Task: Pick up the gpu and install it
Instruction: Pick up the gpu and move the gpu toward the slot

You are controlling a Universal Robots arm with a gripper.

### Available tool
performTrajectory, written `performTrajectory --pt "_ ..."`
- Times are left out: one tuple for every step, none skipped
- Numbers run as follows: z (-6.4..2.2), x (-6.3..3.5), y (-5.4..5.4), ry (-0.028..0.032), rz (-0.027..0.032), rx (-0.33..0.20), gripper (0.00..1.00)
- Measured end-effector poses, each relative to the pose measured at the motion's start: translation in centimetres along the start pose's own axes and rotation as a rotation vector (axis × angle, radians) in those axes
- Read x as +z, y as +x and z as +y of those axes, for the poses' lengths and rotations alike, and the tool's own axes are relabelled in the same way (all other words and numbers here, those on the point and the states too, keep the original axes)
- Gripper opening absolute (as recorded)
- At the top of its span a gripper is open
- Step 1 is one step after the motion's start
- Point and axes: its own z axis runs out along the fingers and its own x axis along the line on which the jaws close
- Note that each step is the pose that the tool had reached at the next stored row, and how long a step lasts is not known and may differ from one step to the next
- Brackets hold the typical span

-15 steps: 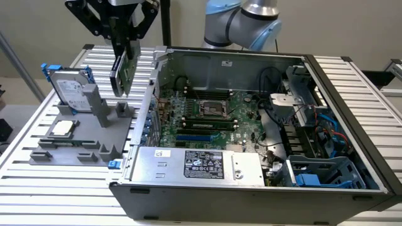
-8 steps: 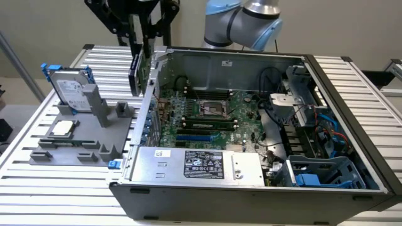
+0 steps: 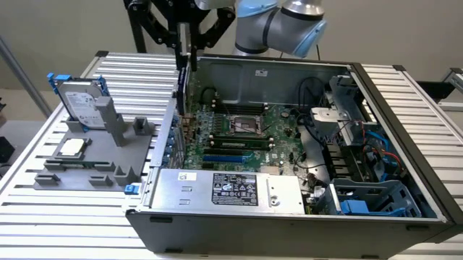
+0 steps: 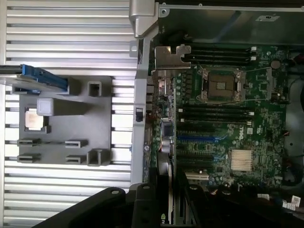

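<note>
Slatted table [image 3: 65,222] (metal), computer case [image 3: 289,230], grey holder [image 3: 97,157]

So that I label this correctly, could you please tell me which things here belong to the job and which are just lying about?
Part of the job: gripper, shut on the graphics card; open computer case; motherboard.
Lying about: hard drive; processor chip; grey holder under them; power supply.
</note>
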Motion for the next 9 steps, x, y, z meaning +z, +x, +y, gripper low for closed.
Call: performTrajectory --pt "-0.01 0.16 -0.5 0.0012 -0.0001 0.0 0.0" --pt "-0.03 0.31 -0.9 0.0025 0.0 0.0 0.0" --pt "-0.04 0.47 -1.4 0.0037 0.0 0.0 0.0" --pt "-0.05 0.63 -1.8 0.0052 0.0001 0.0 0.0" --pt "-0.07 0.8 -2.3 0.0063 0.0 0.0 0.0" --pt "-0.08 0.95 -2.8 0.0077 0.0001 0.0 0.0" --pt "-0.09 1.12 -3.2 0.0091 0.0 0.0 0.0" --pt "-0.11 1.29 -3.7 0.0105 0.0001 0.0 0.0" --pt "-0.12 1.44 -4.1 0.0119 0.0001 0.0 0.0"
